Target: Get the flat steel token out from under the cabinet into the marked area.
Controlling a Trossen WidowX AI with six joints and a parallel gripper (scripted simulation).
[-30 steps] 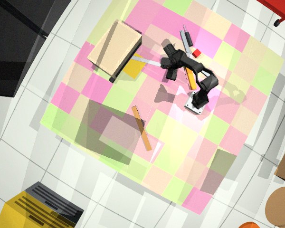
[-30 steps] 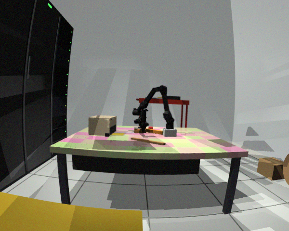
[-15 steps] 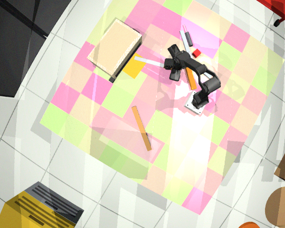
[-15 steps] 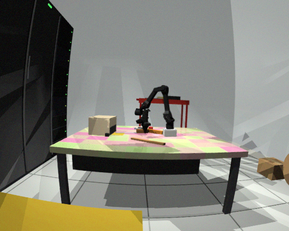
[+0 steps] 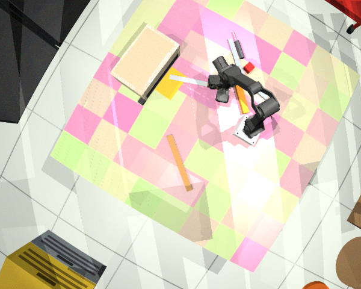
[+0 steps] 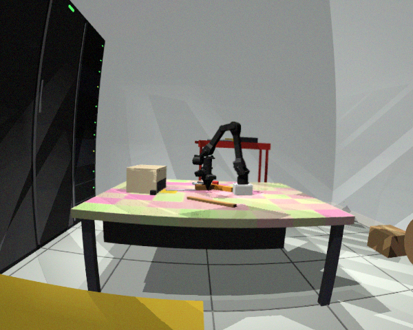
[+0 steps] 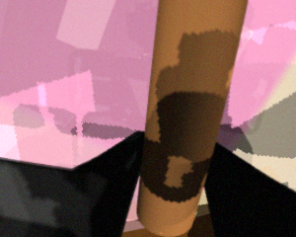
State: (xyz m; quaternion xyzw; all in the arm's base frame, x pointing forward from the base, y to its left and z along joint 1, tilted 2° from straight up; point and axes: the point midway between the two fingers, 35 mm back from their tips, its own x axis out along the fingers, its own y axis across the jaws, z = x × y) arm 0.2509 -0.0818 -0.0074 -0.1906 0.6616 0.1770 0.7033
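My gripper [image 5: 212, 82] [image 6: 208, 185] [image 7: 173, 142] is low over the table, to the right of the yellow marked area [image 5: 167, 87], and is shut on an orange rod [image 7: 197, 74]. In the wrist view the rod runs straight up between my two dark fingers. It seems to be the handle of the grey flat strip that reaches towards the marked area. The tan cabinet [image 5: 145, 59] [image 6: 145, 177] stands at the table's far left, behind the marked area. The steel token is not visible in any view.
A grey flat strip [image 5: 188, 80] lies between the marked area and my gripper. A long wooden stick [image 5: 178, 161] [image 6: 210, 201] lies mid-table. A pale strip, a dark-handled tool [image 5: 238, 49] and a red cube [image 5: 248, 67] lie behind my arm. The arm's base [image 5: 243, 134] is to the right.
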